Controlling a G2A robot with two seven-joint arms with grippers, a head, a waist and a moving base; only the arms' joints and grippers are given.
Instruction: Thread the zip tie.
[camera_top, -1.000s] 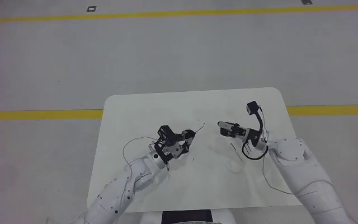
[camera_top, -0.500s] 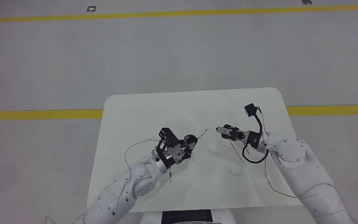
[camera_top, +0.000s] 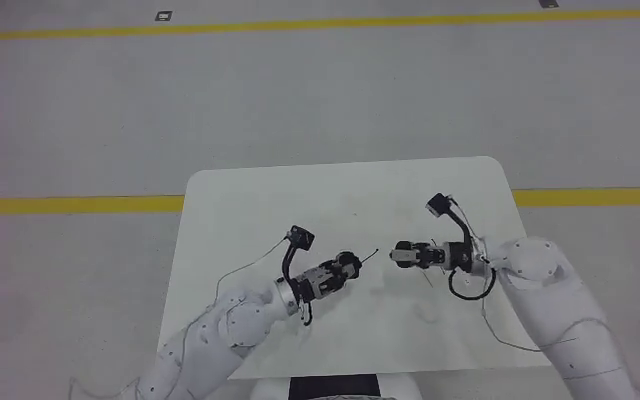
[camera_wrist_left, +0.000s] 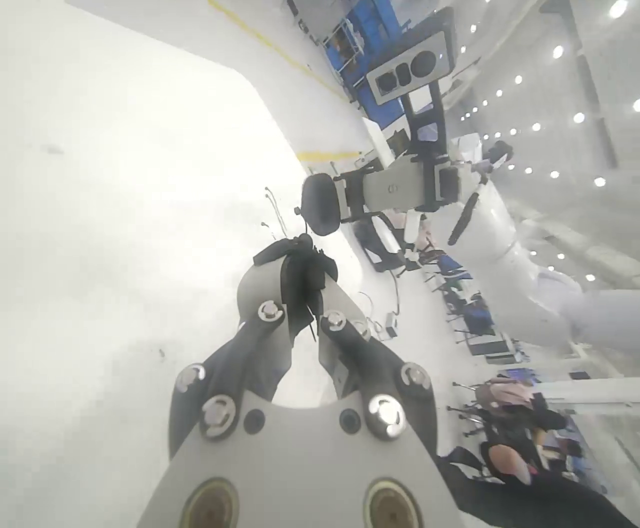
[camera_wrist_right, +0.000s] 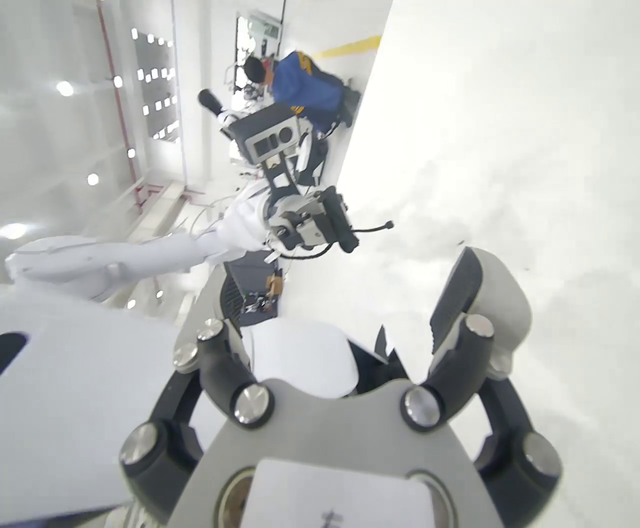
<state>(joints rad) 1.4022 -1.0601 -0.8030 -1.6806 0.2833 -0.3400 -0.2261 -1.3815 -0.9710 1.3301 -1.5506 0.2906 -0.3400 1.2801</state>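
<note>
A thin black zip tie sticks out of my left gripper, which is shut on it just above the white table. In the left wrist view the zip tie is pinched between the closed fingertips, its end pointing at my right gripper. My right gripper faces the left one across a small gap, open and holding nothing. In the right wrist view my own gripper has spread fingers, and beyond them is my left gripper with the zip tie's small head pointing out.
Another thin dark tie lies loose on the table beyond my left gripper, under the right arm. The table's edge runs along the far side, with bare tabletop behind both grippers.
Both grippers have come nearer the table's front, the left one also toward the right one. The gap between the zip tie's end and my right gripper has narrowed.
</note>
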